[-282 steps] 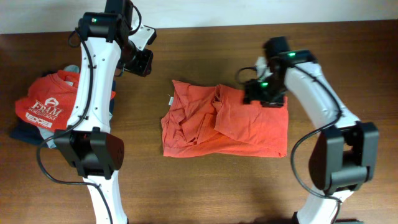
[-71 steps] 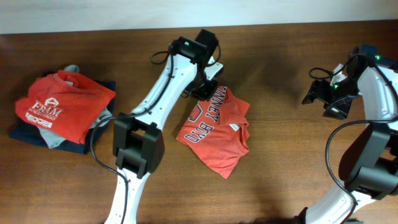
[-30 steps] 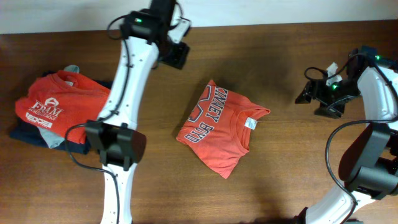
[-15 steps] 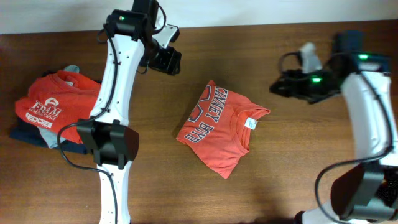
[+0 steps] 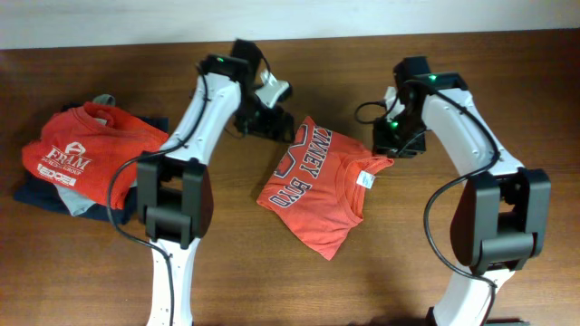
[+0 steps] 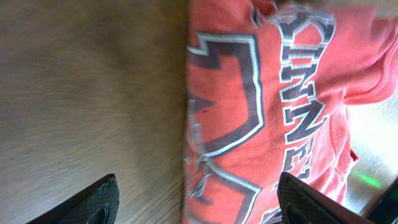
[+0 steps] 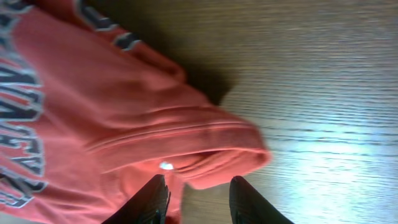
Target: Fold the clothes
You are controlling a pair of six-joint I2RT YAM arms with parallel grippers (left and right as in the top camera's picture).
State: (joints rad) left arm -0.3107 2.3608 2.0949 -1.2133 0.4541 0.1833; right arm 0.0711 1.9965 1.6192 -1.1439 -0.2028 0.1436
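Note:
The coral-red T-shirt (image 5: 317,186) lies folded in a compact slanted packet in the middle of the table, its navy white-edged lettering facing up. My left gripper (image 5: 269,125) is open over its upper left edge; the left wrist view shows the lettering (image 6: 261,118) between wide-apart fingers (image 6: 198,202). My right gripper (image 5: 391,143) hovers at the shirt's upper right corner. Its fingers (image 7: 200,202) are open over the folded corner (image 7: 217,149), gripping nothing. A stack with the red "FRAM" tee (image 5: 86,154) on grey and navy garments sits at the far left.
Bare wooden tabletop (image 5: 453,235) surrounds the folded shirt. The table's far edge meets a light wall (image 5: 317,18) at the top. The stack at the left lies near the table's left edge.
Both arms have swung in toward the folded shirt: the left gripper down and right to its upper left edge, the right gripper left to its upper right corner. The shirt has not moved.

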